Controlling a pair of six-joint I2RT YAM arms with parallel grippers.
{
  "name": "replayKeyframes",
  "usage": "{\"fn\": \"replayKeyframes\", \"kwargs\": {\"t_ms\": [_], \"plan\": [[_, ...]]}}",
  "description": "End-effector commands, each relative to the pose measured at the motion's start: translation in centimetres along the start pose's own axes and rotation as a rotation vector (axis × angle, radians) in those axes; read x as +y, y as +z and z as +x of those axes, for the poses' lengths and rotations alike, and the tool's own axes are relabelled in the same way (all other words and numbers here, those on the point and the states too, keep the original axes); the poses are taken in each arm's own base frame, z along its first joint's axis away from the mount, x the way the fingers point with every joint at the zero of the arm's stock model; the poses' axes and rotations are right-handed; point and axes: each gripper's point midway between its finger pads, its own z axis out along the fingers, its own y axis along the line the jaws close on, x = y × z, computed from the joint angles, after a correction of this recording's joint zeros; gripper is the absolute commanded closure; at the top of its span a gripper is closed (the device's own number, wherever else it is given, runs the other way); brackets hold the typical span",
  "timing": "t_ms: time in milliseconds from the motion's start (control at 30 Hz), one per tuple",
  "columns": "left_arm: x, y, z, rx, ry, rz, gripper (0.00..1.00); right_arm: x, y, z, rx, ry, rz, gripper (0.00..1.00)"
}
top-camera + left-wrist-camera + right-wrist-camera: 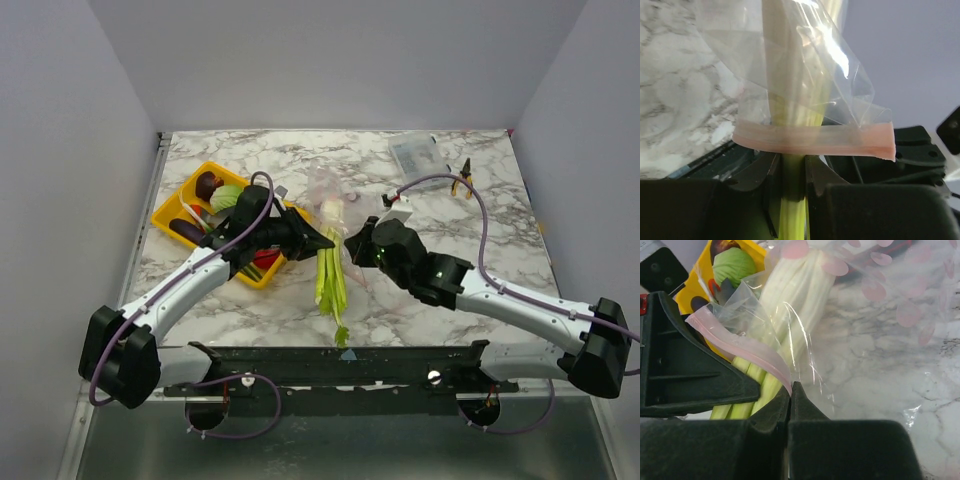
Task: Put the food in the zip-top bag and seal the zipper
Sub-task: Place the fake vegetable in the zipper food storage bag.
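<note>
**Celery part-way in bag; both arms at the bag mouth**

Containers first. The clear bag [332,192] is lying on the marble tabletop [450,290] near its middle, its mouth facing the arms. The celery stalks [331,280] are sitting with their pale ends inside the bag while the green ends are sticking out toward the near edge. The pink zipper strip [815,140] is crossing over the stalks in the left wrist view; in the right wrist view it is curling up over them.

The yellow tray [172,207] is sitting left of the bag, holding a green cabbage [228,197], a dark purple eggplant [208,183] and some red pieces [264,261] largely hidden under the left arm. A clear compartment box [419,152] is resting at the far right; its contents are too small to make out. Beside it, a small tool [465,178] is lying on the marble.

Left gripper [322,240]: jaws are closing narrowly around one stalk just below the zipper. Right gripper [357,245]: jaws are showing almost no gap, pinching the bag edge at the end of the zipper.

Hidden or unclear: the far end of the bag is blending into the marble from above, and the bag's bottom is cut off in both wrist views.
</note>
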Motion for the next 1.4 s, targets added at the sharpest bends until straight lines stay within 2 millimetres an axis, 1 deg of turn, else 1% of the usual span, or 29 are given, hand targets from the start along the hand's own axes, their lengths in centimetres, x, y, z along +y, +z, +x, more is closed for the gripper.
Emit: {"fn": "replayKeyframes", "kwargs": {"t_ms": [0, 67, 133, 167, 200, 233, 300, 367, 400, 467, 533, 567, 600, 700, 767, 867, 933, 967, 1033, 1100, 1200, 1300, 1367], "plan": [[0.3, -1.4, -3.2, -0.202, 0.096, -0.098, 1.00, 0.8, -0.2, -0.1, 0.047, 0.088, 0.039, 1.00], [-0.3, -1.8, -2.9, -0.191, 0.095, -0.052, 1.00, 0.3, -0.2, -0.7, 0.034, 0.055, 0.078, 1.00], [-0.9, -1.6, -1.8, -0.139, 0.024, 0.012, 1.00, 0.5, 0.0, -1.6, 0.009, -0.016, 0.072, 1.00], [-0.7, -1.4, -1.4, -0.118, -0.027, 0.021, 1.00, 0.8, 0.0, -1.8, 0.004, -0.043, 0.058, 1.00], [-0.7, -1.3, -1.6, -0.119, -0.063, 0.030, 1.00, 1.6, -0.1, -1.9, -0.001, -0.049, 0.023, 1.00], [-0.7, -1.1, -2.0, -0.135, -0.072, 0.040, 1.00, 2.5, -0.2, -1.8, 0.001, -0.038, -0.013, 1.00], [-1.1, -1.0, -3.6, -0.190, -0.060, 0.048, 1.00, 4.5, -0.5, -1.1, 0.012, 0.009, -0.089, 1.00], [-1.9, -0.9, -5.4, -0.253, -0.025, 0.066, 1.00, 5.4, -0.6, 0.0, 0.043, 0.071, -0.097, 1.00], [-2.3, -0.9, -6.2, -0.280, 0.007, 0.065, 1.00, 5.6, -0.6, 0.6, 0.063, 0.098, -0.096, 1.00], [-2.4, -0.6, -7.4, -0.295, 0.045, 0.021, 1.00, 5.0, -0.4, 1.1, 0.064, 0.161, -0.069, 1.00], [-2.5, -0.1, -7.5, -0.272, 0.066, 0.020, 1.00, 4.3, -0.4, 0.9, 0.035, 0.203, -0.045, 1.00], [-2.7, 0.2, -7.5, -0.264, 0.072, 0.037, 0.95, 3.9, -0.4, 0.5, 0.017, 0.218, -0.028, 1.00], [-2.5, 0.5, -7.5, -0.259, 0.076, 0.047, 0.89, 3.8, -0.5, 0.2, 0.006, 0.225, -0.026, 1.00], [-2.4, 1.1, -7.4, -0.246, 0.146, 0.094, 0.74, 4.6, -1.0, -0.9, -0.012, 0.255, -0.051, 1.00], [-2.6, 1.5, -7.3, -0.212, 0.214, 0.109, 0.74, 5.3, -1.1, -1.2, -0.007, 0.256, -0.068, 1.00], [-2.5, 2.2, -6.2, -0.123, 0.286, 0.118, 0.73, 5.9, -1.0, -1.3, 0.003, 0.270, -0.081, 1.00], [-2.1, 2.3, -5.4, -0.098, 0.342, 0.119, 0.65, 6.2, -0.8, -1.4, 0.004, 0.275, -0.085, 1.00], [-1.7, 2.2, -4.9, -0.086, 0.363, 0.104, 0.63, 6.4, -0.8, -1.5, 0.003, 0.276, -0.086, 1.00], [-1.2, 1.8, -4.1, -0.082, 0.410, 0.088, 0.59, 6.0, -0.6, -1.7, -0.011, 0.284, -0.067, 1.00], [-1.2, 0.9, -3.5, -0.098, 0.449, 0.094, 0.54, 5.5, -0.5, -1.7, -0.027, 0.286, -0.047, 1.00], [-0.7, 0.1, -2.0, -0.055, 0.491, 0.070, 0.53, 4.8, -0.3, -1.5, -0.037, 0.291, -0.021, 1.00], [-0.2, -0.5, -0.5, -0.009, 0.530, 0.043, 0.51, 4.5, 0.0, -1.0, -0.034, 0.295, -0.017, 1.00], [0.4, -0.9, 0.1, -0.006, 0.561, 0.008, 0.49, 4.5, 0.0, -1.0, -0.036, 0.293, -0.017, 1.00]]}}
